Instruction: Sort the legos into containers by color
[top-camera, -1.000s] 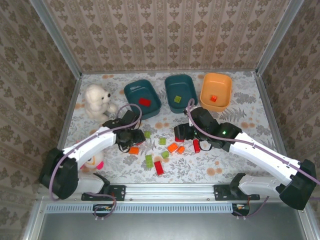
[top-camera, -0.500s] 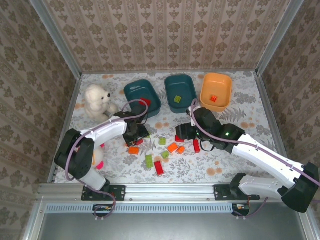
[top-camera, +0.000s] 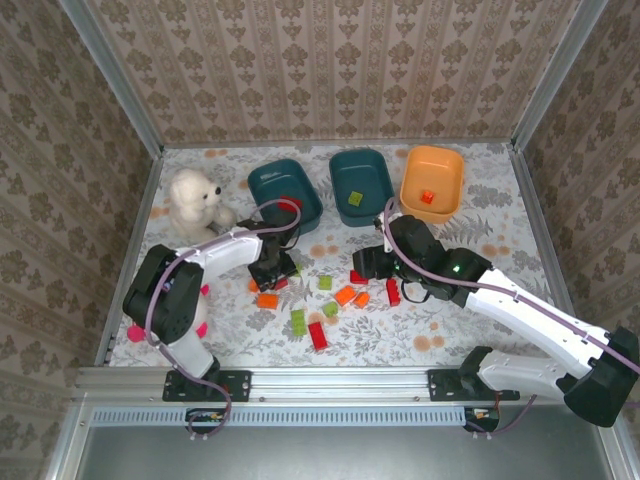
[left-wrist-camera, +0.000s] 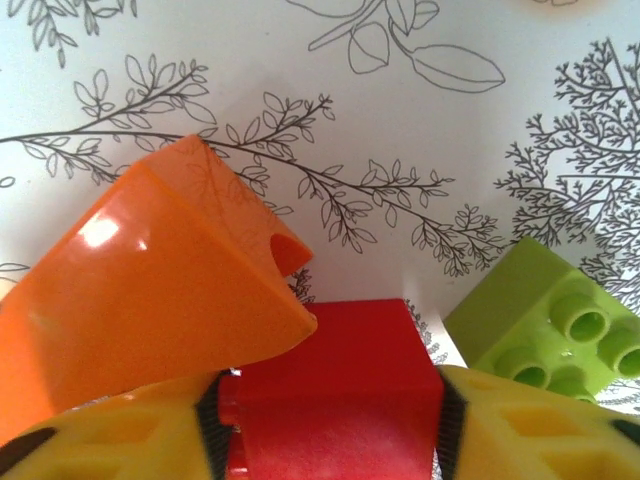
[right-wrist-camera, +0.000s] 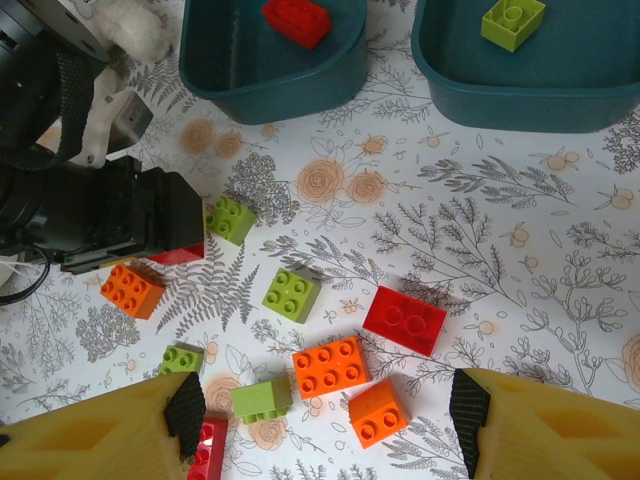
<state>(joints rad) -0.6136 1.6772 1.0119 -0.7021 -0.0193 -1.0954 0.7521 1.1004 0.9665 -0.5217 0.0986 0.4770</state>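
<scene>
Left jaws pinch a red lego (left-wrist-camera: 335, 385) between them.

On the left wrist camera the red brick (left-wrist-camera: 340, 345) between the fingers of the left gripper (left-wrist-camera: 330, 415) runs off the lower edge; I can't see its base. The orange brick (left-wrist-camera: 150, 290) is cut by the left edge, the green brick (left-wrist-camera: 545, 325) by the right. On the right wrist camera a red sliver (right-wrist-camera: 178, 255) pokes from under that gripper's body, probably the same brick. Overhead, the left arm (top-camera: 215, 255) covers most of the pink plush (top-camera: 197, 320).
</scene>
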